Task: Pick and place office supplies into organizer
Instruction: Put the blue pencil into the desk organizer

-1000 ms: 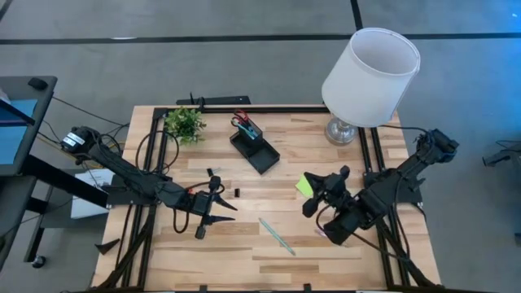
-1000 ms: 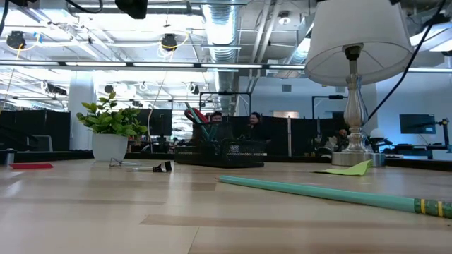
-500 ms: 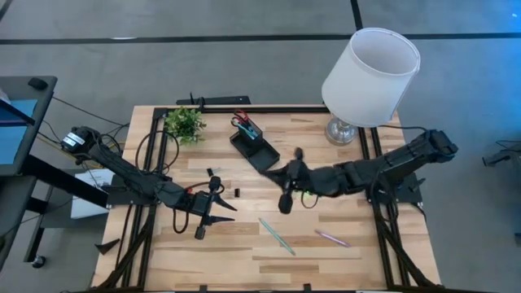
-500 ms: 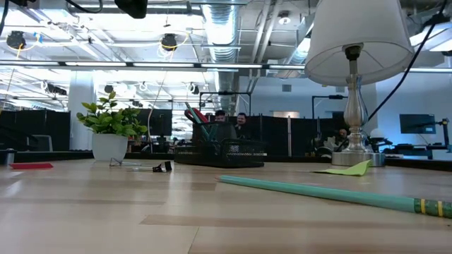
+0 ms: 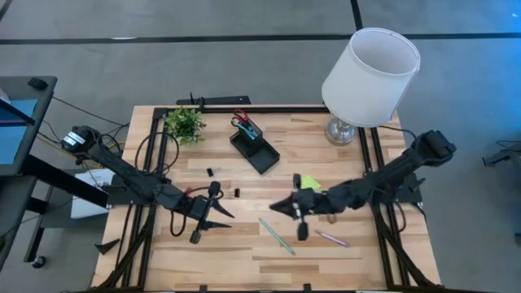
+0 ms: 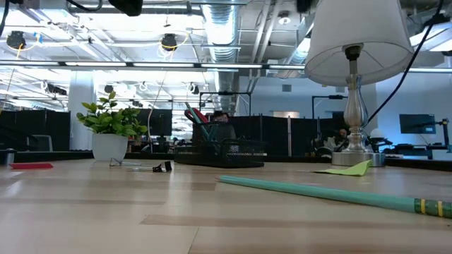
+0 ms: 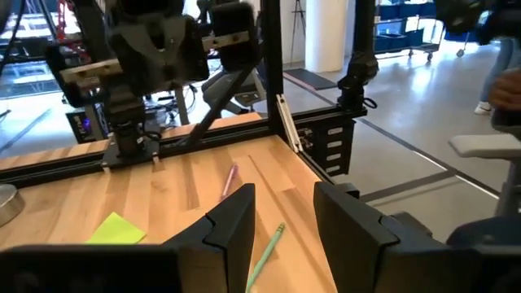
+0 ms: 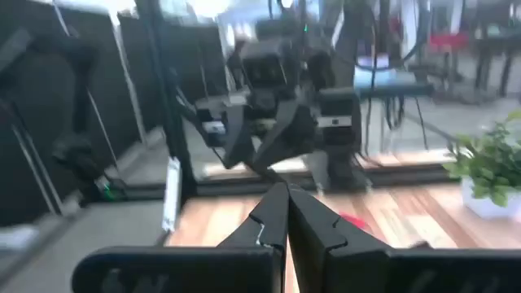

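The organizer (image 5: pixel 255 145) sits on the table (image 5: pixel 244 252) between the potted plant (image 5: pixel 185 123) and the lamp (image 5: pixel 370 75), with red-handled scissors (image 5: pixel 241 120) standing in its taller section. The rest of the supplies lie loose in front of the organizer: a green sticky-note pad (image 5: pixel 308 182) off toward the lamp side, a teal pen (image 5: pixel 277 235) farther out, a pink pen (image 5: pixel 332 238) just beyond that, and small black bits (image 5: pixel 237 193) close to the organizer on the plant side.

The right gripper (image 5: pixel 297 213) hovers over the table between the sticky-note pad and the teal pen; in its wrist view the fingers (image 8: pixel 281 213) are pressed together with nothing between them. The left gripper (image 5: pixel 203 221) waits on the plant side of the organizer, well out from it, jaws spread apart and empty, as its wrist view shows (image 7: pixel 285 220). The low view shows the teal pen (image 6: pixel 332 194) in the foreground and what seems to be a small clip (image 6: pixel 162 167) near the plant pot.
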You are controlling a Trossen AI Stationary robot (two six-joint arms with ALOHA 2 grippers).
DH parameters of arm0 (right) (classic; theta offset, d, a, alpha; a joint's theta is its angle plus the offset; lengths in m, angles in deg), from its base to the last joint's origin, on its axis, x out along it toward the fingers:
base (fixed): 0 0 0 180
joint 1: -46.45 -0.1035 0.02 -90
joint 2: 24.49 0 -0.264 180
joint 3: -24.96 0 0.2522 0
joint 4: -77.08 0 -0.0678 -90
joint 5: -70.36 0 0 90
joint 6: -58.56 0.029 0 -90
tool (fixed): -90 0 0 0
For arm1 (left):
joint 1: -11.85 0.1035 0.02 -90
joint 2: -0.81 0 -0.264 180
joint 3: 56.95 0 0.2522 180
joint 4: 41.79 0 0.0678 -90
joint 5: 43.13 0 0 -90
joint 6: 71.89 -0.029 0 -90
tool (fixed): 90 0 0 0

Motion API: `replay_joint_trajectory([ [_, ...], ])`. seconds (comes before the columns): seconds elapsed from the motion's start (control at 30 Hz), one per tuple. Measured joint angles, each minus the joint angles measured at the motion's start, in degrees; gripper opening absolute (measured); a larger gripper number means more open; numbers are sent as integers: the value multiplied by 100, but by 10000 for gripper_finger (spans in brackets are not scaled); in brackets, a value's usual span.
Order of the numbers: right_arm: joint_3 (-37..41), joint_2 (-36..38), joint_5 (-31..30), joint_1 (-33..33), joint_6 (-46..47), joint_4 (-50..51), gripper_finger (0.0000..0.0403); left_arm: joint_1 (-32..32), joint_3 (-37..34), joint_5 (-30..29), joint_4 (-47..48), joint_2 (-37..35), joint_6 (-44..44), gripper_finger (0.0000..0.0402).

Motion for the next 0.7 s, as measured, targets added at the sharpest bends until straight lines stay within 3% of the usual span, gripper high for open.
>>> replay_joint_trajectory([
  [0.2,1733,931,-98,-178,-286,-2235,5,-143,2,-5,61,0,12,125],
  [0.37,2086,1675,-78,-401,-405,-1891,5,-161,2,-78,42,0,7,125],
  [0.7,1171,-585,-185,-264,-211,-1881,5,-157,2,-625,70,0,75,125],
])
